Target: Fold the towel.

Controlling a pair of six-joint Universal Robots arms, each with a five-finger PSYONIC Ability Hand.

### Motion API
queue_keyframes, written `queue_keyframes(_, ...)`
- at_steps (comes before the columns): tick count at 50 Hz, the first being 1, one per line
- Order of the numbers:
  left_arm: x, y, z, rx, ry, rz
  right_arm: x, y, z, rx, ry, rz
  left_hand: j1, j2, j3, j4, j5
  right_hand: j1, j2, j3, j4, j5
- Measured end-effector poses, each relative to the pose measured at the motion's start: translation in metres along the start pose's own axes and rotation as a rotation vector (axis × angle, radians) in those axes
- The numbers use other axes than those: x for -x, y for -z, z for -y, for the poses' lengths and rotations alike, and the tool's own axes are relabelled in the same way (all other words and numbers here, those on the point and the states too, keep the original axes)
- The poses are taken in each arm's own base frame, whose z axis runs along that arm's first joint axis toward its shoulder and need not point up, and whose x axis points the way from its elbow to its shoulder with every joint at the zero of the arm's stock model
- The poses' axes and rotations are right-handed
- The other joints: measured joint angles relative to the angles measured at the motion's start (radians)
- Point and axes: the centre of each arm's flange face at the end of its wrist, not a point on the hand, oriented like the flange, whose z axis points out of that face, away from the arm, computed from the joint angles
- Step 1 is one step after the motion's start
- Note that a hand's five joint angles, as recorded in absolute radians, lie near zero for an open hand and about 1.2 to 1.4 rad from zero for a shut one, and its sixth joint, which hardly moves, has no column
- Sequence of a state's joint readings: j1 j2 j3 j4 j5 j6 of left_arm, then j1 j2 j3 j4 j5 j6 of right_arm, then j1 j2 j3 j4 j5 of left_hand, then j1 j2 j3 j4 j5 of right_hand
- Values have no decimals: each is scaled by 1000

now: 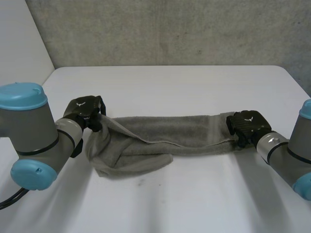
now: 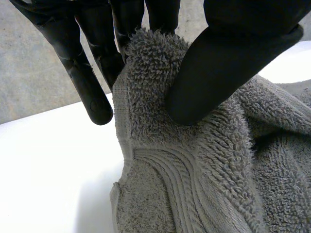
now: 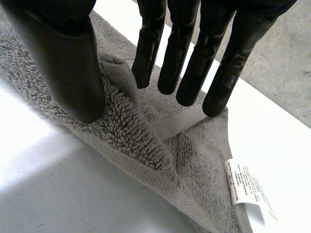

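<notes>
Hands: one at each end of the grey terry towel [image 1: 165,133], which lies drawn out long between them across the white worktop [image 1: 184,194].
Grip, left: left hand [image 2: 228,58] pinches a towel corner, with the thumb pressed into the pile against the fingers behind it. One finger stands free beside the cloth.
Grip, right: right hand [image 3: 68,68] has a raised ridge of cloth loose between its open thumb and straight fingers. The fingertips rest at the flat woven band [image 3: 177,127]. It reads as a hand still open around the cloth, not yet a pinch.
Towel, lie: a narrow strip towards the right hand, apparently doubled lengthwise. It is bunched and slumped in loose folds below the left hand.
Care label [image 3: 245,187]: white, at the towel corner just beyond the right fingertips, lying on the worktop.
Handling: likely soft, limp and light. It should sag wherever unsupported and will not hold an edge by itself. The looped pile should grip well, so slipping is unlikely, and it is not fragile.
Where to hold: corners and the hemmed band, where the cloth is flatter and denser. Both layers should sit in the pinch, or the lower one may drop away.
Risk: the bunched left end could carry crooked creases into the next fold unless it is pulled flat first.
</notes>
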State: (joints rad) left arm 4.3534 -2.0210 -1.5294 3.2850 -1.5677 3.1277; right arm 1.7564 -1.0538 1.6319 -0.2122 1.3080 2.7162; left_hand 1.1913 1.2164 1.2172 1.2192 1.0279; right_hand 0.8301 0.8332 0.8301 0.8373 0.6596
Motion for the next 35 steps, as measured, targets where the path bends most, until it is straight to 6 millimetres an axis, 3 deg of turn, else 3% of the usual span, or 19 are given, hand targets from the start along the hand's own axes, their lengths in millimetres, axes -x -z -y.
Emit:
queue_keyframes(24,0,0,0,0,-1,0,-3,-1,8,-19,3,-7,0,0,0,0,0,-98,-82,-92,-97,-119)
queue_keyframes(35,0,0,0,0,-1,-1,2,-2,7,-18,6,6,0,0,0,0,0,-28,-29,-25,-32,-41)
